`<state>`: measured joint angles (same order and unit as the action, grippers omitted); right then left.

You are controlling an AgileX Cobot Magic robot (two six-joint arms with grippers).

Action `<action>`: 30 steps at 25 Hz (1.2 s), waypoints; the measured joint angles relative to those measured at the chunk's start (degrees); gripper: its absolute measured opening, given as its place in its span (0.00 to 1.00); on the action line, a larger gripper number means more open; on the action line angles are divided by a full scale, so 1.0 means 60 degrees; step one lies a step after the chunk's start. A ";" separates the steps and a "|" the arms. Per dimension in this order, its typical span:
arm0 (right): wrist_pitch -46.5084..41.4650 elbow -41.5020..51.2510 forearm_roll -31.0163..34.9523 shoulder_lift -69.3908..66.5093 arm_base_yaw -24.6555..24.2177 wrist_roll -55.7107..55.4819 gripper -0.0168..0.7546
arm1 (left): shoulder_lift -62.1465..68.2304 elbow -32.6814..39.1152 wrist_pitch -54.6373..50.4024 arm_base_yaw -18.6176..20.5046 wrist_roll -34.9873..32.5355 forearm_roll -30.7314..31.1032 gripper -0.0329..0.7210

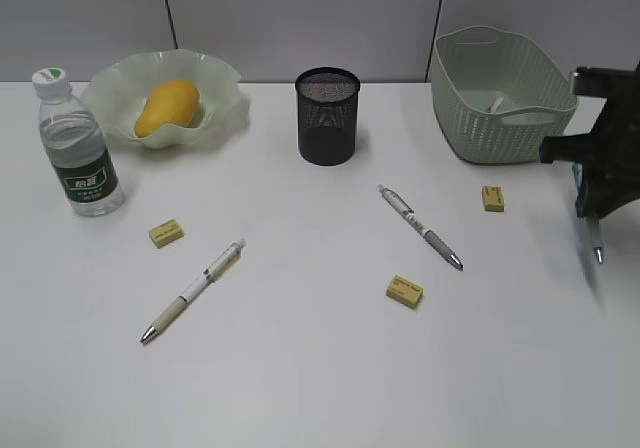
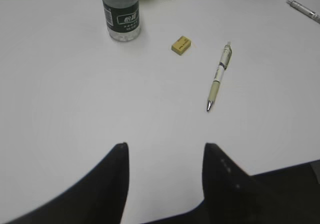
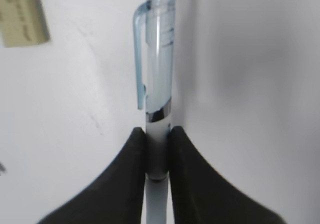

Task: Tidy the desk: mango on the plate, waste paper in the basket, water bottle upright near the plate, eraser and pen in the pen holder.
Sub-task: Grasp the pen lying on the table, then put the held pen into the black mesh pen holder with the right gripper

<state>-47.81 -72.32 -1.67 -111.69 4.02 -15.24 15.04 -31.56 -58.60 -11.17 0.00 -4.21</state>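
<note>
My right gripper (image 3: 157, 139) is shut on a clear pale-blue pen (image 3: 159, 74), which hangs tip-down at the desk's right edge (image 1: 596, 243), beside the basket (image 1: 490, 123). A small white bit (image 1: 497, 102) inside the basket may be the waste paper. The mango (image 1: 167, 106) lies in the plate (image 1: 225, 78). Left of the plate, the water bottle (image 1: 80, 148) stands upright. Two pens (image 1: 195, 290) (image 1: 420, 226) and three yellow erasers (image 1: 166, 232) (image 1: 405, 291) (image 1: 492, 198) lie around the pen holder (image 1: 327, 115). My left gripper (image 2: 165, 146) stands open over bare desk, short of an eraser (image 2: 181, 45) and pen (image 2: 219, 76).
A grey partition wall runs behind the desk (image 1: 300, 388). The left arm does not show in the exterior view. In the right wrist view an eraser (image 3: 22, 16) lies on the desk, up and left of the held pen.
</note>
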 joint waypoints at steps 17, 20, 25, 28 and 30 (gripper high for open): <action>0.5593 -0.0637 0.3168 0.2112 0.1987 0.4570 0.17 | 0.0000 0.0000 0.0000 0.0000 -0.0050 0.0000 0.53; 0.6568 -0.0844 0.3191 0.1570 0.2599 0.4800 0.17 | 0.0000 0.0000 0.0000 0.0000 0.0000 0.0000 0.53; 0.7573 -0.1461 0.3079 0.0539 0.3320 0.4859 0.17 | 0.0000 0.0000 0.0000 0.0000 0.0000 0.0000 0.53; 0.8025 -0.1921 0.3110 -0.0118 0.3661 0.4862 0.17 | 0.0000 0.0000 -0.0007 0.0000 -0.0050 0.0000 0.53; 0.8159 -0.2278 0.3084 -0.0501 0.3798 0.4862 0.17 | 0.0000 0.0000 -0.0007 0.0000 0.0000 0.0000 0.53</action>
<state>1.14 -85.98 16.83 -114.69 26.81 13.93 15.04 -31.56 -58.64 -11.17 0.00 -4.21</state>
